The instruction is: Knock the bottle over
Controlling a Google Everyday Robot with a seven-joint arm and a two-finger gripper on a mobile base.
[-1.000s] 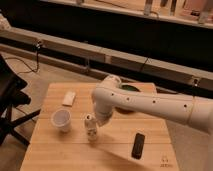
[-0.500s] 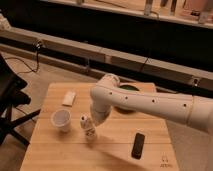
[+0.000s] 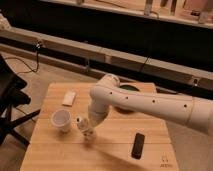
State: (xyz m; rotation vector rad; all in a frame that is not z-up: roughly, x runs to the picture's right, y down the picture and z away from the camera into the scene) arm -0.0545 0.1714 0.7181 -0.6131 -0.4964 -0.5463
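The white arm (image 3: 150,102) is reaching in from the right edge, bending at a rounded elbow over the middle of the wooden table (image 3: 60,155) and dropping down toward the near side. The gripper (image 3: 88,131) is sitting at the arm's end, well above the tabletop, and right at it is the bottle (image 3: 81,123), small and whitish. The bottle is leaning, its top tipping up and to the left away from the gripper. Whether the fingers are spread or pinched, I cannot tell; the wrist and the bottle are blurring together there, and whether anything is being held is just as unclear.

Just to the left of the gripper, the white cup (image 3: 61,120) is standing upright, near the bottle's top though whether the two are touching cannot be made out. Further left and behind the gripper, a small pale flat object (image 3: 69,98) is lying on the wood, well apart from it. Off to the right of the gripper and a little nearer the front edge, a dark flat rectangular object (image 3: 138,145) is lying on the table, clear of the arm. Behind the gripper, past the elbow, a dark round shape (image 3: 127,90) is peeking out, mostly hidden by the arm.
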